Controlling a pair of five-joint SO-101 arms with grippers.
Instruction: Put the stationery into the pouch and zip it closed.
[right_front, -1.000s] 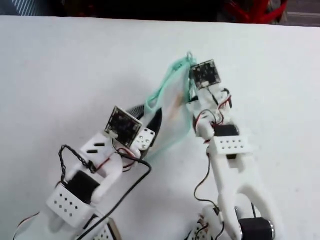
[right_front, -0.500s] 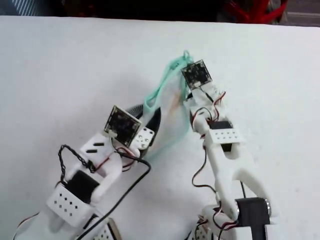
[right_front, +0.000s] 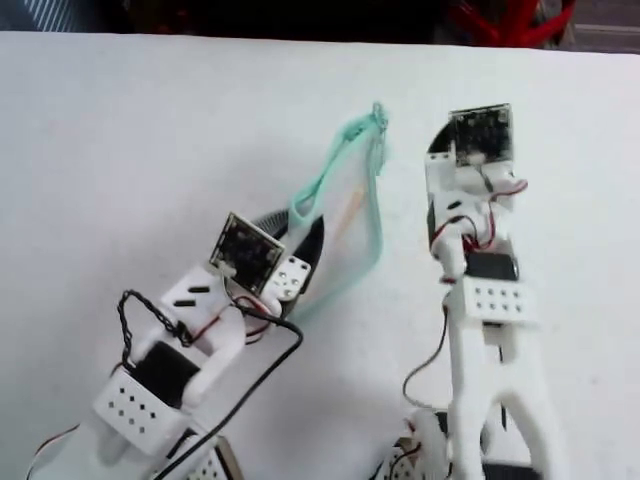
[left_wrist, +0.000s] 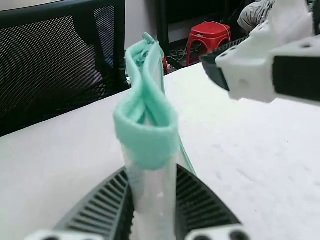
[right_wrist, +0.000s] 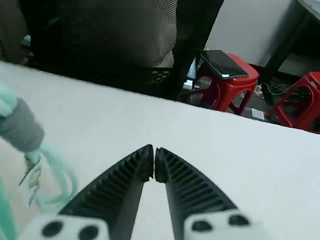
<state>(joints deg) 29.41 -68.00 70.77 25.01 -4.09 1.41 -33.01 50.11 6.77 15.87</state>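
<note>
At the high view's centre the pouch (right_front: 348, 225) stands on edge, its near end clenched in the left gripper (left_wrist: 150, 202). The right gripper (right_wrist: 154, 162), pinched shut on nothing, sits just to its right. Zipping seems in hand; next, that gripper must catch the zip pull.

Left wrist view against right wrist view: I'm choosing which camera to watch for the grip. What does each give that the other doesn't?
Left wrist view: the left tool is shut on the clear, teal-edged pouch, which stands up between its fingers, with part of the right arm beyond.
Right wrist view: the right tool is shut on nothing above the table, and a dark flat item lies on a red stool.
Both: the pouch, the white table, a black mesh chair and red stools behind.
</note>
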